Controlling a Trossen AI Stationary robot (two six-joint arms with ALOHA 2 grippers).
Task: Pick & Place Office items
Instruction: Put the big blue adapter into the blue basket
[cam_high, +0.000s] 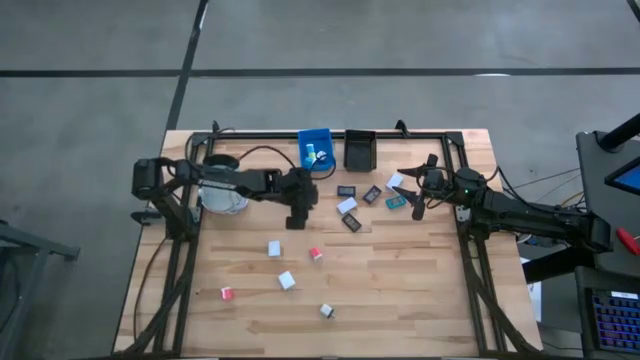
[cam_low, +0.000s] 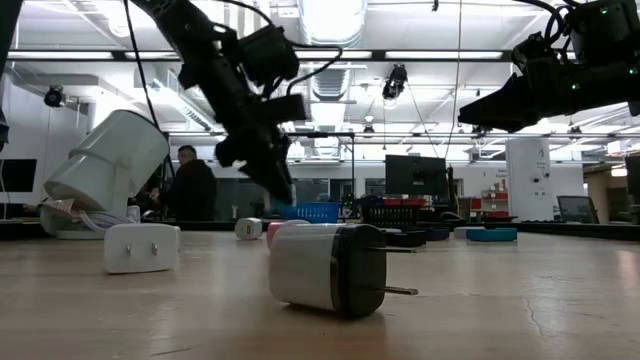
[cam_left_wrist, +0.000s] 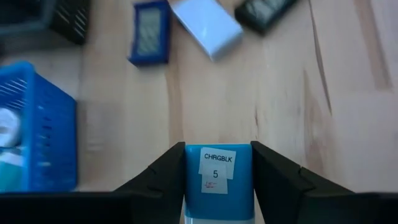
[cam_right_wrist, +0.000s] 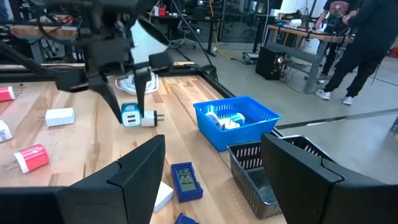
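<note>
My left gripper (cam_high: 298, 218) is over the table's middle, just near of the blue bin (cam_high: 317, 150), and is shut on a blue-and-white charger block (cam_left_wrist: 219, 183) labelled "CHRGBLK 5". The right wrist view shows that block (cam_right_wrist: 132, 117) with its two USB ports facing the camera. Other office items lie loose. Flat black, white and blue rectangles (cam_high: 360, 200) lie between the two grippers. White and red blocks (cam_high: 286, 280) are scattered on the near half. My right gripper (cam_high: 415, 190) hovers open, level, at the right of the rectangles and touches nothing. My left gripper pinches the blue-and-white block by two opposite sides (cam_left_wrist: 189, 180), one finger on each. The fingers (cam_right_wrist: 118, 106) slant down from the table's left. The block sits at their ends and seems a little above the tabletop.
The blue bin (cam_right_wrist: 236, 121) holds a few items, and a black bin (cam_high: 358, 148) stands to its right at the far edge. A large white mug (cam_high: 222, 192) sits under the left arm. A black frame rims the table. People stand in the room beyond (cam_right_wrist: 354, 43).
</note>
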